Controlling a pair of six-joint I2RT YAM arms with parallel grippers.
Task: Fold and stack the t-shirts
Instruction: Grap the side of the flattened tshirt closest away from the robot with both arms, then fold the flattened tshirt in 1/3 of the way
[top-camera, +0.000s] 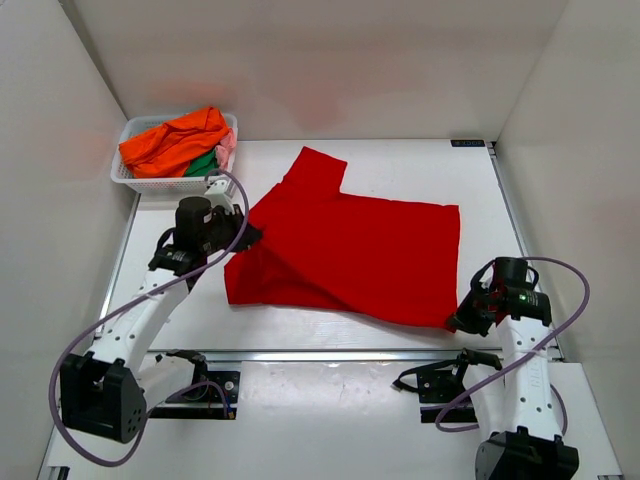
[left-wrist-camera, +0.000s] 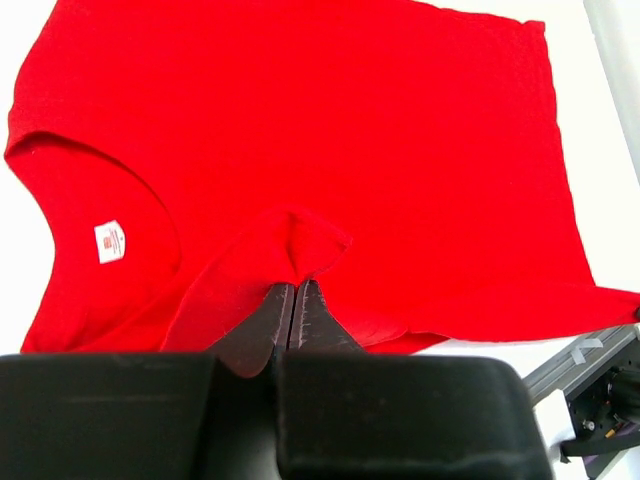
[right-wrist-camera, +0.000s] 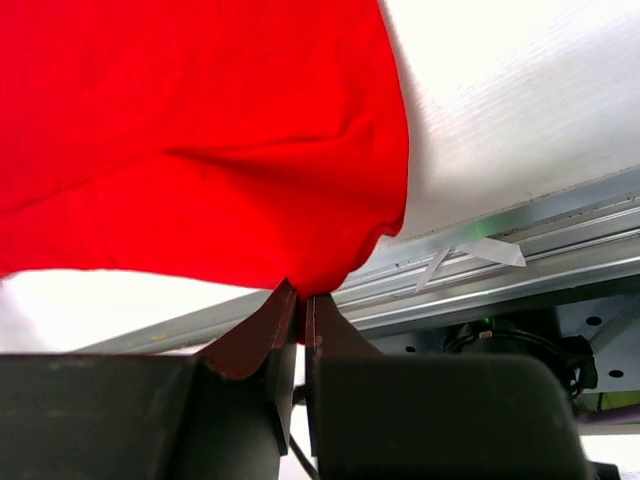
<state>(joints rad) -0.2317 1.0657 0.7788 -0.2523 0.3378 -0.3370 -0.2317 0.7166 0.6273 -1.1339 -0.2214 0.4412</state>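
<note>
The red t-shirt (top-camera: 350, 250) lies spread on the white table, one sleeve pointing to the far side. My left gripper (top-camera: 247, 236) is shut on a sleeve edge at the shirt's left side, with the cloth (left-wrist-camera: 300, 240) pinched between the jaws (left-wrist-camera: 293, 290) and the collar label (left-wrist-camera: 108, 241) to the left. My right gripper (top-camera: 459, 322) is shut on the shirt's near right corner (right-wrist-camera: 300, 270), holding it a little off the table. Orange (top-camera: 175, 140), green (top-camera: 203, 164) and pink (top-camera: 226, 150) shirts lie piled in the basket.
A white mesh basket (top-camera: 160, 184) stands at the far left corner of the table. White walls enclose the table on three sides. A metal rail (top-camera: 340, 355) runs along the near edge, also seen in the right wrist view (right-wrist-camera: 500, 270).
</note>
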